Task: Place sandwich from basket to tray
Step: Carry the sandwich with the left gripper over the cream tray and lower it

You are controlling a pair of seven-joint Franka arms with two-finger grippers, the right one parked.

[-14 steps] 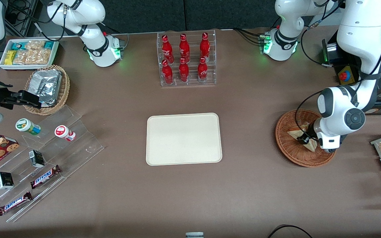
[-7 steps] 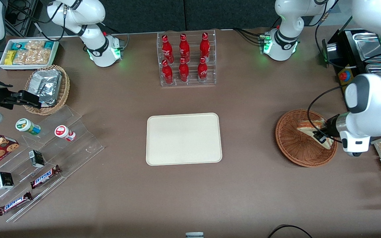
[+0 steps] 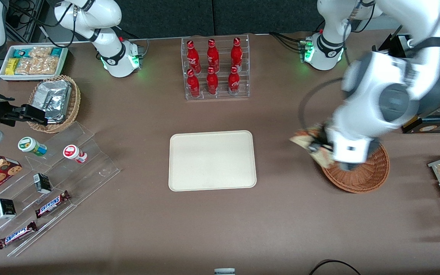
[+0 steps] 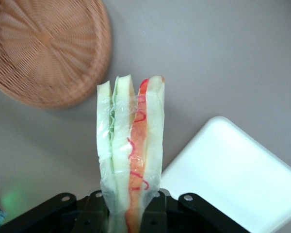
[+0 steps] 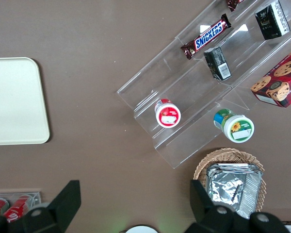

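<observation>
The carry step is in hand. The cream tray [image 3: 212,160] lies bare in the middle of the table, and the reddish-brown wicker basket [image 3: 365,177] has been left empty toward the working arm's end. The sandwich [image 4: 131,150] is held on edge, clear of the table, over the basket's rim on the side toward the tray. It is clamped between the fingers of the left gripper [image 4: 128,213].

Next, the wedge must be carried over the tray, lowered onto it and let go. Half a second earlier the sandwich was still over the basket; it has since been swung toward the tray.
</observation>
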